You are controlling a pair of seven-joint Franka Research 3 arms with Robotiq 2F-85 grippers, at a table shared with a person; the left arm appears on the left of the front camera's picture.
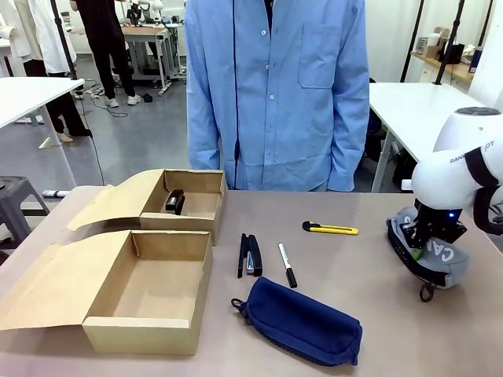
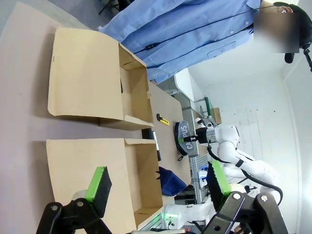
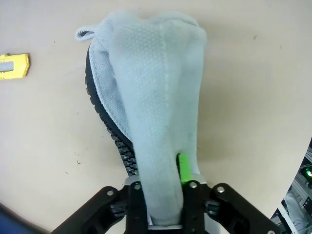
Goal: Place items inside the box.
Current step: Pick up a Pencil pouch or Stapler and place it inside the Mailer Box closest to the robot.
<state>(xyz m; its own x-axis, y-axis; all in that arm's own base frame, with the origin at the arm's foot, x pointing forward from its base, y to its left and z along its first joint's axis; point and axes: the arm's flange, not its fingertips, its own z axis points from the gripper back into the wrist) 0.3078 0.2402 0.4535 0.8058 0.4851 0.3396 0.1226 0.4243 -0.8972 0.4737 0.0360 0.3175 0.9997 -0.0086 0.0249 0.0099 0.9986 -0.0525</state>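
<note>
Your right gripper [image 3: 163, 197] is clamped on the light blue pouch [image 3: 156, 97] at the table's 3 o'clock side. It looks soft, light and saggy, so hold it mid-body. Your left gripper [image 2: 158, 181] hangs open.

Colours: light blue pouch [image 3: 156, 97] is pale blue with a fine dimpled mesh pattern, black zip teeth, and white lettering on a grey side panel. Navy pouch [image 1: 302, 330] is plain dark blue. Utility knife [image 1: 330, 228] is yellow with a black tip. Marker pen [image 1: 288, 265] has a white body and black cap. Stapler [image 1: 250, 254] and second stapler [image 1: 174, 201] are both black. Near box [image 1: 118, 330] and far box [image 1: 177, 224] are plain tan cardboard. Worktop [image 1: 393, 314] is matte grey-brown. Right claw [image 3: 163, 190] and left claw [image 2: 158, 180] are black with green pads. Person's shirt [image 1: 275, 94] is plain light blue.
</note>
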